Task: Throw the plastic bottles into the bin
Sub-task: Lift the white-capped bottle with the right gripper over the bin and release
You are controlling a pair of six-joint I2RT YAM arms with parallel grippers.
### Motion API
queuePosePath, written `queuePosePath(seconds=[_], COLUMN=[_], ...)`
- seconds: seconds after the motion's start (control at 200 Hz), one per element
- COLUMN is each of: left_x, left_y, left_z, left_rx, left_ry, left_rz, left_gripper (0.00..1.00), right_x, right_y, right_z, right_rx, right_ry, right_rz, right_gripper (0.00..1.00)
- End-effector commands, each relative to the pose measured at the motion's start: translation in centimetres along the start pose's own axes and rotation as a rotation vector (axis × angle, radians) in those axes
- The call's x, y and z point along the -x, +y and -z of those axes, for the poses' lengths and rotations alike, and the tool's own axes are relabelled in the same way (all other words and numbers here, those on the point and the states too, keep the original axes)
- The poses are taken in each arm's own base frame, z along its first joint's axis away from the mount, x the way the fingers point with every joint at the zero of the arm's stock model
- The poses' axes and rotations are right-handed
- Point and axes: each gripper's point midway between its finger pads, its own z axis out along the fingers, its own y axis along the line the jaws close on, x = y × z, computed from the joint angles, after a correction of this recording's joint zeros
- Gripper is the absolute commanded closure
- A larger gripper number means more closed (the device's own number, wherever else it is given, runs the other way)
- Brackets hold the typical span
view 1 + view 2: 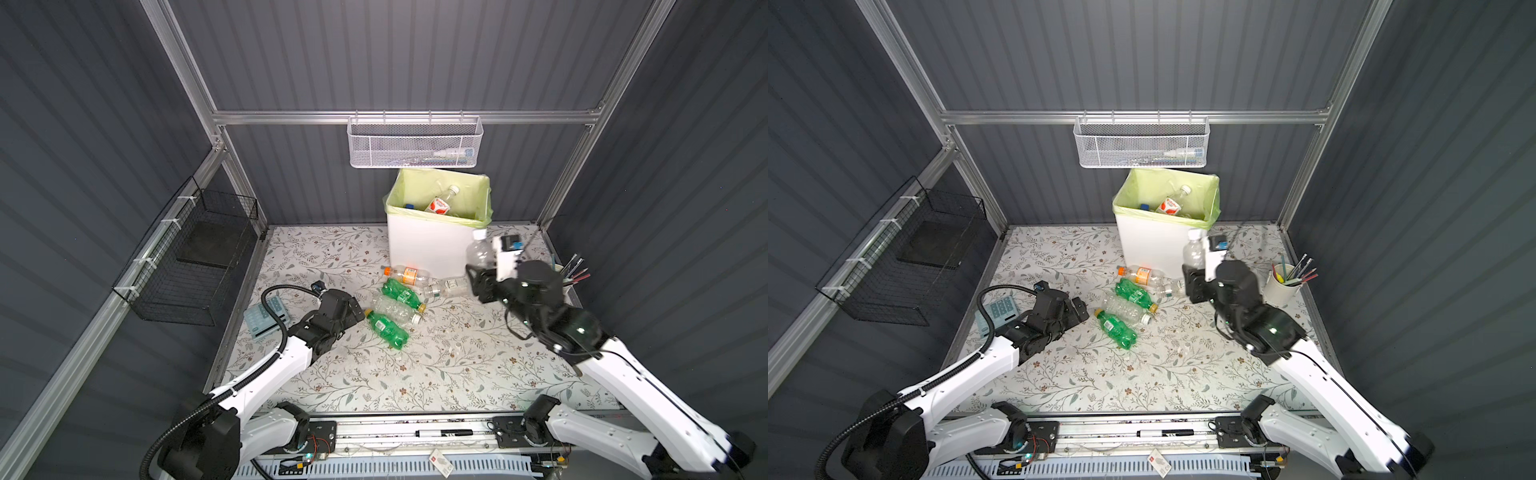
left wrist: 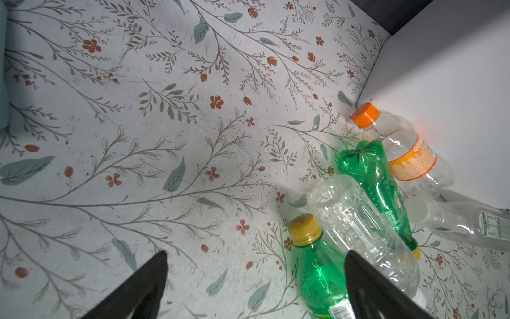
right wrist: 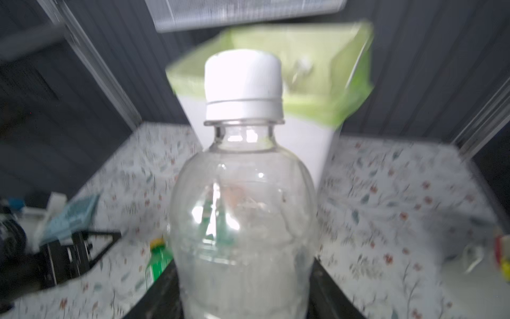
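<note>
My right gripper point(image 1: 478, 277) is shut on a clear plastic bottle point(image 1: 479, 253) with a white cap and holds it upright in the air by the front right corner of the bin point(image 1: 428, 245). In the right wrist view this bottle point(image 3: 242, 207) stands between both fingers. The white bin, lined with a yellow-green bag, holds a red-labelled bottle point(image 1: 438, 205). Several bottles lie on the table in front of it: an orange-capped one point(image 1: 407, 274), two green ones point(image 1: 401, 293) point(image 1: 386, 328) and clear ones point(image 1: 395, 309) point(image 1: 446, 286). My left gripper point(image 2: 256, 256) is open, low, beside the nearer green bottle point(image 2: 317, 270).
A white mesh basket point(image 1: 415, 143) hangs on the back rail above the bin. A black wire basket point(image 1: 195, 257) hangs on the left wall. A pale blue calculator point(image 1: 266, 316) lies by the left arm. A cup of pens point(image 1: 567, 276) stands at the right edge.
</note>
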Motion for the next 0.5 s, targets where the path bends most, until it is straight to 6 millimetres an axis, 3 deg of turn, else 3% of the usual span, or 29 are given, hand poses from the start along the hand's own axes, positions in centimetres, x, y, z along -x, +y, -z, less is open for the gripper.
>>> queuePosePath(seconds=[0.0, 0.065, 0.13, 0.26, 0.275, 0.345, 0.38, 0.425, 0.495], left_x=[-0.3, -0.4, -0.4, -0.6, -0.6, -0.9, -1.0, -1.1, -1.3], left_y=[0.2, 0.0, -0.4, -1.4, -1.6, -2.1, -2.3, -2.4, -2.7], left_z=[-0.6, -0.8, -1.0, -1.1, -1.2, -1.3, -1.3, -1.3, -1.1], left_rx=[0.006, -0.003, -0.015, -0.062, -0.071, -0.100, -0.107, -0.110, -0.120], left_ry=[0.001, 0.008, 0.014, 0.030, 0.034, 0.048, 0.053, 0.058, 0.062], left_rz=[0.001, 0.001, 0.004, 0.028, 0.033, 0.054, 0.064, 0.076, 0.095], left_gripper=[0.00, 0.00, 0.00, 0.00, 0.00, 0.00, 0.00, 0.00, 0.00], right_x=[10.0, 13.8, 16.4, 18.7, 17.9, 16.2, 15.5, 13.1, 10.2], right_y=[-2.4, -2.1, -1.7, -0.6, -0.6, 0.1, 0.5, 0.9, 1.4], right_z=[4.0, 5.0, 4.6, -0.4, -2.7, -8.5, -10.4, -14.1, -18.0], right_rx=[-0.108, -0.094, -0.073, 0.007, 0.012, 0.072, 0.100, 0.119, 0.142], right_ry=[-0.341, -0.467, -0.534, -0.519, -0.481, -0.365, -0.312, -0.201, -0.057], right_rz=[0.058, 0.069, 0.070, 0.029, 0.027, -0.014, -0.025, -0.040, -0.041], right_gripper=[0.53, 0.53, 0.53, 0.50, 0.50, 0.48, 0.47, 0.44, 0.37])
